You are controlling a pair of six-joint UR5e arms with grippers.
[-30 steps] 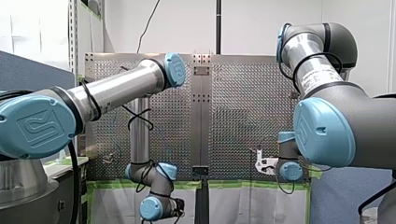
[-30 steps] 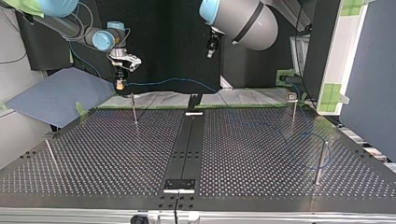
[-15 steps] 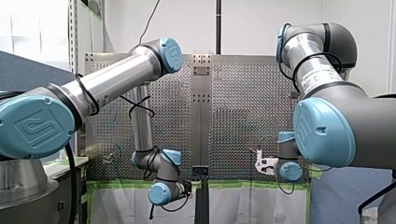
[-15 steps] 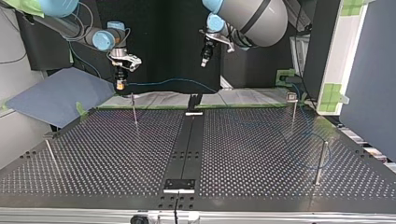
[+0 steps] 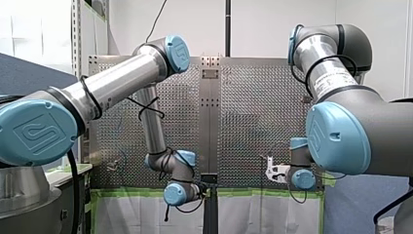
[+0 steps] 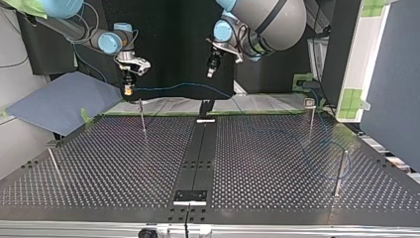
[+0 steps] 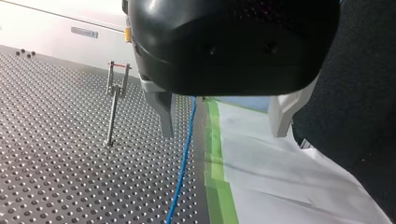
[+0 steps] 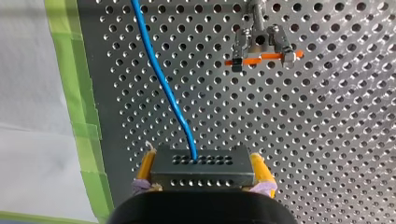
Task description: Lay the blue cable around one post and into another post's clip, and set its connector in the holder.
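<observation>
The blue cable (image 6: 183,86) hangs in a span past the table's far edge, then runs faintly over the table around the post (image 6: 341,171) at the top view's right. My right gripper (image 8: 201,170) has its yellow pads shut on a dark block where the blue cable (image 8: 161,79) comes out. It hovers near a clip post (image 8: 259,46). In the top view my right gripper (image 6: 128,85) is at the far left. My left gripper (image 6: 211,69) hangs above the span. Its fingers (image 7: 164,114) stand open, with the cable (image 7: 184,158) under them beside one finger.
Thin posts (image 6: 142,116) (image 6: 53,163) (image 6: 311,116) stand on the perforated table (image 6: 124,163). A black strip (image 6: 198,153) with small brackets runs down the middle. Green tape (image 7: 217,172) and white sheeting edge the far side. A blue sheet (image 6: 59,101) lies at the top view's left.
My left arm has swung its gripper toward the top view's left and a little higher, closer to the hanging cable span. My right arm and the cable end have stayed put.
</observation>
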